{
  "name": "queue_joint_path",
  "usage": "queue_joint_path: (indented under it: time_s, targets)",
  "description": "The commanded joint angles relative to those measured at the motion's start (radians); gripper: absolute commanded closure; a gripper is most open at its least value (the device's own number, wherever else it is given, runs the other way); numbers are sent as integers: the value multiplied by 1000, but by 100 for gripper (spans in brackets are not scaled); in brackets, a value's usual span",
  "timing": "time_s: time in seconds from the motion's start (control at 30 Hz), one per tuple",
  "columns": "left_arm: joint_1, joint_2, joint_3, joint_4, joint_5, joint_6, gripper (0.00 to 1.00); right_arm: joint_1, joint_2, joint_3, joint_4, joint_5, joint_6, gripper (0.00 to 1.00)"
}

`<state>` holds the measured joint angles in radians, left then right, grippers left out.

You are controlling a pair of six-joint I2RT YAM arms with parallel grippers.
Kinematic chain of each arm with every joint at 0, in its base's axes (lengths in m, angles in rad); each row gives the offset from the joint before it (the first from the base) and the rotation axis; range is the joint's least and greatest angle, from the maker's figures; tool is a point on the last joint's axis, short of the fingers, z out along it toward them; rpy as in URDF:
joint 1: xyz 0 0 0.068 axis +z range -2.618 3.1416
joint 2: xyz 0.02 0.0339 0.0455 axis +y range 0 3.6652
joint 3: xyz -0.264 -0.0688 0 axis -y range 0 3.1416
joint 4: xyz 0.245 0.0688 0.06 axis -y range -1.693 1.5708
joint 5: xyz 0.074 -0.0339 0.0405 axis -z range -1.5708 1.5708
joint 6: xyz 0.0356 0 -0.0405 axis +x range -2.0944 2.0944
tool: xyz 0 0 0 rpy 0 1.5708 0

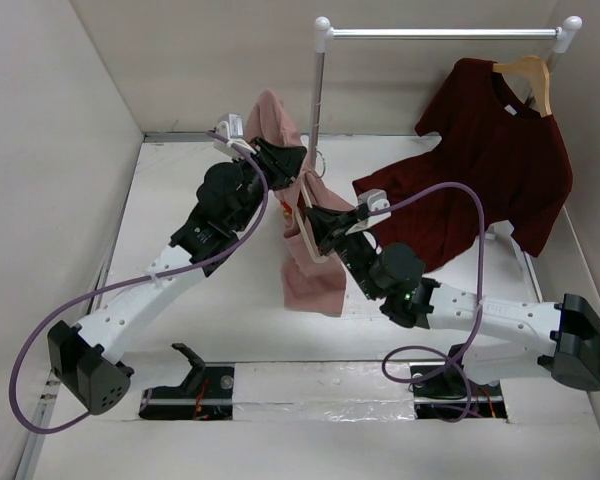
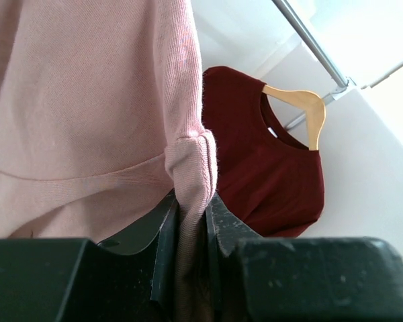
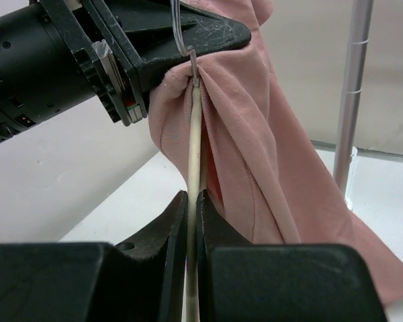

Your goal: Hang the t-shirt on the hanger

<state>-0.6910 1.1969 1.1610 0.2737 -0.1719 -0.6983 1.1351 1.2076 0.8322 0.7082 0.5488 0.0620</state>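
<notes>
The left end effector [image 2: 190, 231] pinched a fold of the t-shirt [image 2: 87, 114]; the right end effector [image 3: 193, 215] clamped the hanger [image 3: 195, 141].

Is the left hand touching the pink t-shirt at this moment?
Touching. The left wrist view shows the left hand closed on a fold of the t-shirt, with the fabric pinched inside its grip.

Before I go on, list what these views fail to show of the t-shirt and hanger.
- Right wrist: the hanger shows a thin bar and its metal hook; the t-shirt covers part of the rest.
- Left wrist: no hanger visible except the one holding the dark red shirt; cloth fills the view around the left gripper.
- Top: the right gripper and folds hide the hanger's shape.
- Collar: not identifiable in any view.
</notes>
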Motion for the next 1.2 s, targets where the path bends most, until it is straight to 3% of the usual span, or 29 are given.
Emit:
queue_joint_path:
  time_s: [0.0,0.03,0.07,0.17,0.23,0.3,0.33,0.37,0.4,0.57,0.63,0.67,0.77,0.97,1.17]
  targets:
    - [30,-49,-29,64,67,7,100,11,-9,12,68,-50,45,83]
    - [42,-69,-64,79,80,-6,100,11,-19,-5,41,-68,45,74]
    - [54,-80,-84,90,100,-26,100,11,-43,-18,22,-70,47,59]
    - [77,-100,-101,101,123,-36,100,11,-103,-80,-41,-76,74,37]
    - [77,-106,-101,101,130,-35,100,11,-169,-114,-97,-93,90,33]
    - [77,-108,-100,107,149,-40,100,11,-215,-163,-143,-92,102,36]
    - [77,-106,-90,102,152,-38,100,11,-258,-182,-191,-87,128,50]
    - [77,-106,-89,101,156,-37,100,11,-269,-206,-191,-81,139,85]
    - [77,-108,-90,105,160,-40,100,-1,-278,-256,-187,-75,154,100]
    - [77,-105,-95,114,166,-53,100,-72,-195,-298,-196,-182,193,100]
    - [77,-109,-106,119,198,-58,100,-81,-157,-280,-210,-205,167,86]
    - [77,-112,-109,122,199,-61,100,-81,-128,-277,-208,-213,159,67]
    - [77,-122,-103,108,196,-55,100,-100,-88,-272,-159,-227,136,50]
    - [77,-132,-100,93,201,-53,100,-141,30,-205,-153,-277,113,49]
    - [77,-143,-106,88,198,-50,100,-141,107,-166,-107,-219,98,52]
